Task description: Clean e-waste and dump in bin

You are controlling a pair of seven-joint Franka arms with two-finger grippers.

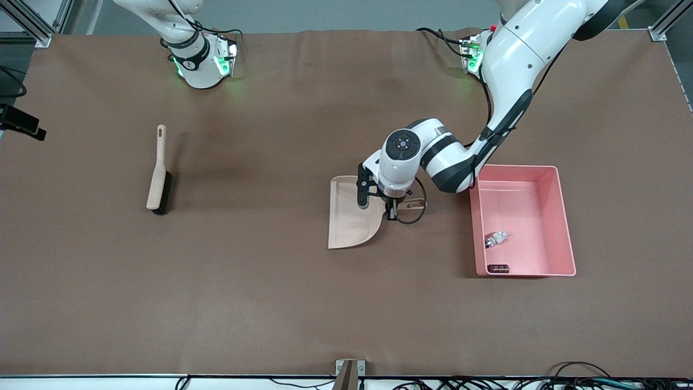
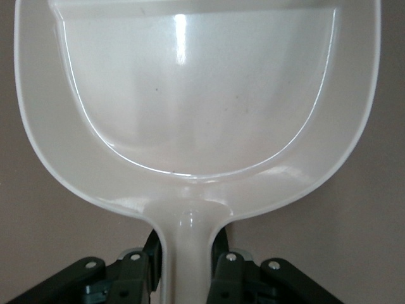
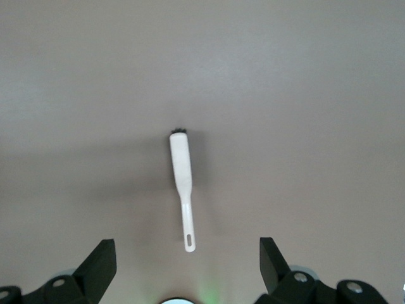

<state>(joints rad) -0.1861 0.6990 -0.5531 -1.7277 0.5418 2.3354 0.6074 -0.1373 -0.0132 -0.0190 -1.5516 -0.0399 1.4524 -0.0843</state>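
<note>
E-waste (image 1: 497, 239) and its black block (image 1: 498, 268) lie in bin (image 1: 563, 216), toward left arm's end. Left gripper (image 1: 391, 212) closed on dustpan (image 1: 349, 216) handle mid-table; release it flat, lift straight up. Right gripper (image 3: 186, 269) waits spread, empty, above brush (image 1: 158, 173); nothing obstructs

Left gripper (image 1: 391, 210) jaws closed; right gripper (image 3: 188, 278) jaws spread, raised.

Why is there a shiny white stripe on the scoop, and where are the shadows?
In the left wrist view, lamp glare streaks the glossy dustpan, its handle between the left gripper fingers. In the front view, the brush and the pink bin cast soft shadows on the brown table. In the right wrist view, the brush looks slightly blurry between the open right gripper fingers.
</note>
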